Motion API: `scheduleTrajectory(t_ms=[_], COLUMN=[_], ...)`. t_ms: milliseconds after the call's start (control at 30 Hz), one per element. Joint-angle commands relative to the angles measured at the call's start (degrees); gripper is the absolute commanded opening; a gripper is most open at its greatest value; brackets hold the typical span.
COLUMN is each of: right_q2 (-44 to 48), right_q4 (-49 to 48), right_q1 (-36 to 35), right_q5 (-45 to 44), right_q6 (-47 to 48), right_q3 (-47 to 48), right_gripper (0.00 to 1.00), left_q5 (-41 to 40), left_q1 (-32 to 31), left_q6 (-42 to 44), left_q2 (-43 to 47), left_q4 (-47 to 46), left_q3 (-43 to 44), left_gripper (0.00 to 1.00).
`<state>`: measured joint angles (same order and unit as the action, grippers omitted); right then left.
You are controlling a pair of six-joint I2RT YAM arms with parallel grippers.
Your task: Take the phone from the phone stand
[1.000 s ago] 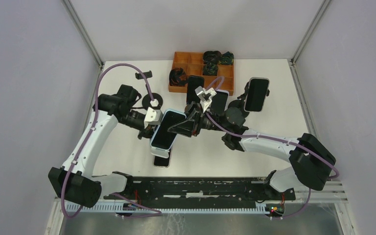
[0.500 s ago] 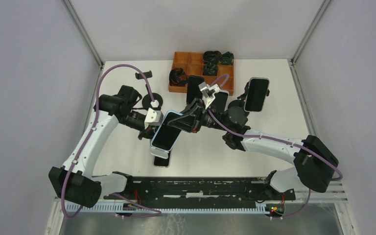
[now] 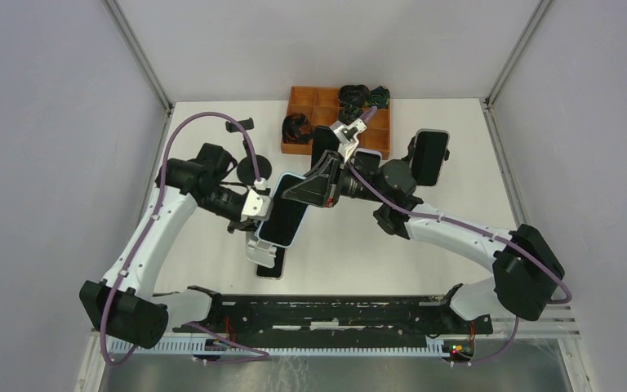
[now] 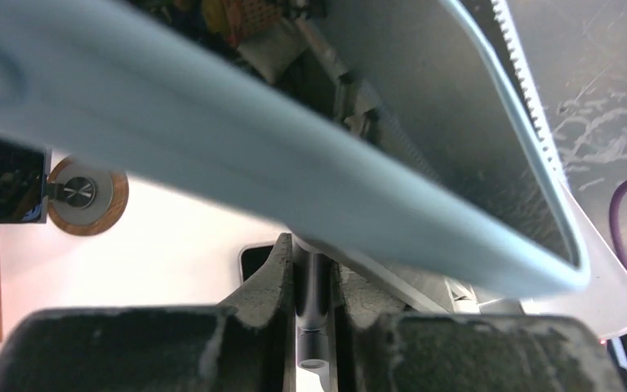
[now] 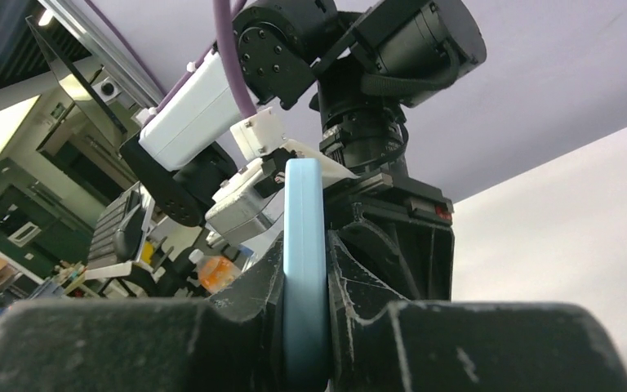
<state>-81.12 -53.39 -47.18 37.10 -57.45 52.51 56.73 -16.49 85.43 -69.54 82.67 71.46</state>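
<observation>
Since a second ago the right fingers (image 5: 357, 282) have swung toward the far side and drawn the phone (image 3: 286, 217) a little with them, baring more of the white plate of the phone stand (image 3: 262, 248) at the phone's near-left corner. Those fingers are clenched on the edge of the phone's pale blue case, one on each face. The left fingers (image 4: 268, 282) are clamped on the stand's thin grey post (image 4: 313, 298), just under the phone. From the left wrist camera the blue case slants overhead and blocks most of the view.

The phone hangs tilted, screen up, over the stand; whether it touches the stand cannot be told. A flat dark phone (image 3: 270, 268) lies on the bench (image 3: 469, 175) just near of the stand. Just far of the left fingers stands a black round base (image 3: 253, 170). At the far edge sits an orange tray (image 3: 304, 98) holding dark coiled cables (image 3: 353, 94), and to its right a propped phone (image 3: 429, 157) leans on a black holder.

The left arm (image 3: 151, 237) reaches in from the near left, elbow bent outward. The right arm (image 3: 457, 237) stretches across from the near right, its fingers facing left.
</observation>
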Motion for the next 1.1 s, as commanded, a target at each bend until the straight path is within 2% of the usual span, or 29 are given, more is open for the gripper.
scheduleTrajectory(t_ms=[0,200,400,567,867,1000,1067], right_q2=[3.42,11.69,12.4,6.14,-9.65,-14.35,-16.04], right_q4=[0.28,16.95,27.15,27.89,26.24,27.24,27.81], right_q1=[2.66,7.31,7.58,5.35,2.13,1.21,1.24], right_q5=[3.34,4.44,2.93,-0.79,-2.56,-6.64,-9.51], right_q6=[-3.6,6.36,14.19,16.24,14.2,13.73,13.69], right_q3=[1.79,-3.39,-12.02,-14.98,-9.41,-7.11,-6.71], right_gripper=[0.0,0.0,0.0,0.0,0.0,0.0,0.07], left_q5=[-4.57,-5.17,-3.7,-2.81,-2.6,-2.43,-2.41], left_q1=[-0.29,-0.29,-0.29,-0.3,-0.3,-0.29,-0.3], left_q6=[5.11,3.35,1.14,-0.15,-0.53,-0.61,-0.62], left_q2=[1.42,2.05,2.24,2.32,3.04,3.14,3.14], left_q4=[1.13,-0.88,-2.44,-2.35,-1.84,-1.74,-1.73], left_q3=[2.63,3.06,4.34,6.41,6.5,6.5,6.42], left_gripper=[0.02,0.02,0.02,0.02,0.02,0.02,0.02])
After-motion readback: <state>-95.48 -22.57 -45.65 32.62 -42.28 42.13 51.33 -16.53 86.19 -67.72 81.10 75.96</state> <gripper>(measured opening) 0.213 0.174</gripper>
